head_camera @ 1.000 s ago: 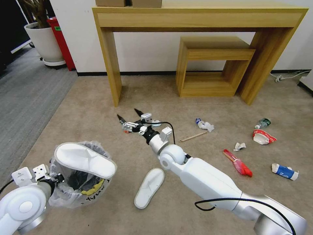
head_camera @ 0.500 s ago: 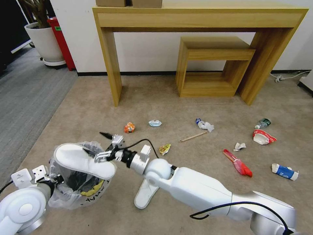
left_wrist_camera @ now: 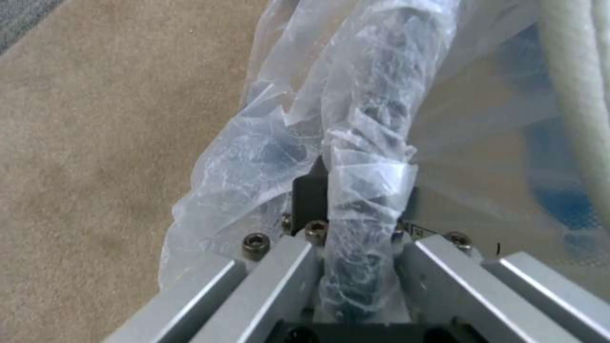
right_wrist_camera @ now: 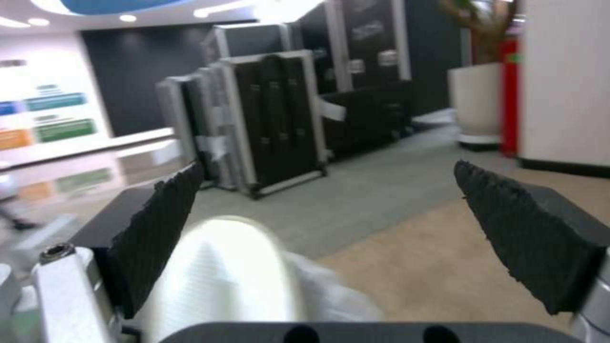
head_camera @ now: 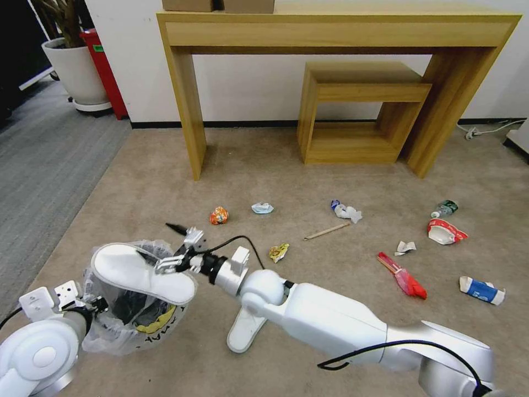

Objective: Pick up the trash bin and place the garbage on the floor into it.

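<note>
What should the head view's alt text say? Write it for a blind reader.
The right gripper, open, hovers by a white slipper lying across the trash bin, which the left gripper holds above the floor. Litter and another slipper lie around.

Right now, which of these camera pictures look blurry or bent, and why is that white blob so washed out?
Head view: sharp, though the table's edges bow near the corners. Left wrist view: soft, the trash bin's plastic bag sits very close. Right wrist view: background smeared; the white slipper between the right gripper's open fingers glares, out of focus.
</note>
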Tool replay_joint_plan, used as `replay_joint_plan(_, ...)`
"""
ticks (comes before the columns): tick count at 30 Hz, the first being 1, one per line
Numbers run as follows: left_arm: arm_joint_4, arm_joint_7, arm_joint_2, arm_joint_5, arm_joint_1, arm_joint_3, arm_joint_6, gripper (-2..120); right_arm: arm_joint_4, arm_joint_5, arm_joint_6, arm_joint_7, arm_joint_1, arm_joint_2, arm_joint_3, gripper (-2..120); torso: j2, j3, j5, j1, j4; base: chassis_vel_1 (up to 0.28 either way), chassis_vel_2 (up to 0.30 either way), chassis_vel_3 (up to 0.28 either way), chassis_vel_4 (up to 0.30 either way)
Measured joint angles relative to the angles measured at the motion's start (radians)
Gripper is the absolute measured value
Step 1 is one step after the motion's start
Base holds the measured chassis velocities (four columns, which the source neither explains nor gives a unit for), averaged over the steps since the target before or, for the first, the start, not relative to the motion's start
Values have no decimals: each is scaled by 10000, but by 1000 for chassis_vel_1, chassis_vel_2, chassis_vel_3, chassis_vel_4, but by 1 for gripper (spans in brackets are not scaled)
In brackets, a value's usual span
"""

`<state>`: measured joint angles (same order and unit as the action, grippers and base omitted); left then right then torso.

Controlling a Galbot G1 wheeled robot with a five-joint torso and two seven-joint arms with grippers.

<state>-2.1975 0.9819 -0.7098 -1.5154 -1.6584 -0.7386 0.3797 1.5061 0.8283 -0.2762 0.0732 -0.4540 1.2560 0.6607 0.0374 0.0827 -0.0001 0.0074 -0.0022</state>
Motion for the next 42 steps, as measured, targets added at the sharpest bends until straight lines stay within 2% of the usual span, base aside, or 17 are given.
replay_joint_plan(6, 4, -5, -24, 19, -6, 6, 0, 0, 225, -143, 208, -646, -572, -808, -827, 100, 0, -1, 4, 0, 0, 0, 0, 0, 0)
replay_joint_plan(7, 23, -16, -33, 37, -11, 6, 0, 0, 335, -423, 512, -1350, -827, -1217, -1131, 100, 0, 0, 4, 0, -2, 0, 0, 0, 0)
replay_joint_plan(9, 37, -23, -57, 58, -10, 16, 0, 0, 498, -583, 784, -2017, -1137, -1638, -1379, 100, 0, 0, 4, 0, -6, 0, 0, 0, 0)
replay_joint_plan(10, 37, -23, -57, 58, -10, 16, 0, 0, 498, -583, 784, -2017, -1137, -1638, -1379, 100, 0, 0, 4, 0, -6, 0, 0, 0, 0)
replay_joint_plan(12, 69, -34, -82, 143, -9, 130, 7, 0, 1120, -283, 1765, -3767, -2167, -2408, -1894, 100, 0, 0, 2, 0, -6, 0, 0, 0, 0)
replay_joint_plan(15, 81, -43, -63, 193, -19, 168, 15, 0, 1287, 108, 2169, -4594, -2672, -2472, -2172, 100, 0, 0, 4, 0, -1, 0, 0, 0, 0)
replay_joint_plan(17, 105, -49, -37, 197, -14, 190, 18, 0, 1603, 798, 2875, -5683, -3167, -2447, -2387, 100, 0, -1, 2, 0, 0, 0, 0, 0, 0)
replay_joint_plan(18, 105, -49, -37, 197, -14, 190, 18, 0, 1603, 798, 2875, -5683, -3167, -2447, -2387, 100, 0, -1, 2, 0, 0, 0, 0, 0, 0)
replay_joint_plan(22, 122, -58, -45, 212, 3, 267, 33, 0, 2087, 1675, 3629, -7087, -3774, -2156, -2450, 100, 0, -1, 2, 0, 0, 0, 0, 0, 0)
replay_joint_plan(30, 101, -82, -57, 249, -77, 252, 59, 0, 1576, 1894, 3768, -7743, -4150, -1209, -2401, 100, 0, -1, 0, 0, 0, 0, 0, 0, 0)
replay_joint_plan(42, 86, -154, -155, 429, -221, 246, 64, 0, 541, 1801, 3779, -7872, -4550, 11, -2642, 100, 0, 0, -1, -1, -1, 0, 0, 0, 0)
